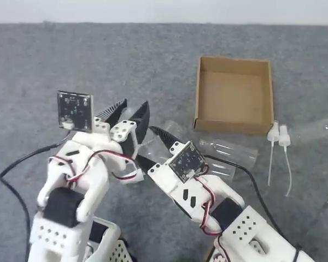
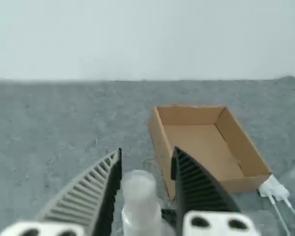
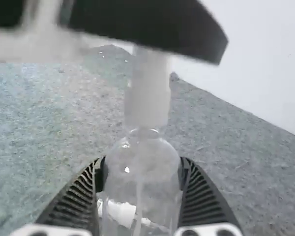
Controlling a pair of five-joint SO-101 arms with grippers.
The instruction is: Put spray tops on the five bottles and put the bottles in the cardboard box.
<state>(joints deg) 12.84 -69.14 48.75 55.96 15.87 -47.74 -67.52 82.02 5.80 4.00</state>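
A clear bottle [image 3: 142, 191] stands between the fingers of my right gripper [image 3: 142, 164], which is shut on its body. A white spray top [image 3: 147, 93] sits on the bottle's neck. My left gripper [image 2: 147, 152] is over it from above, its black fingers opening around the spray top [image 2: 137, 189]. In the high view both grippers meet left of centre: the left gripper [image 1: 134, 103] is just above the right gripper [image 1: 147, 143], with the bottle [image 1: 151, 148] between them. The cardboard box [image 1: 232, 126] lies open and holds nothing, to the right of them.
Clear bottles [image 1: 229, 152] lie on the grey carpet just in front of the box, and another one [image 1: 320, 130] lies at the far right. Two loose spray tops [image 1: 279, 135] with long tubes lie beside the box's [image 2: 162, 147] front right corner.
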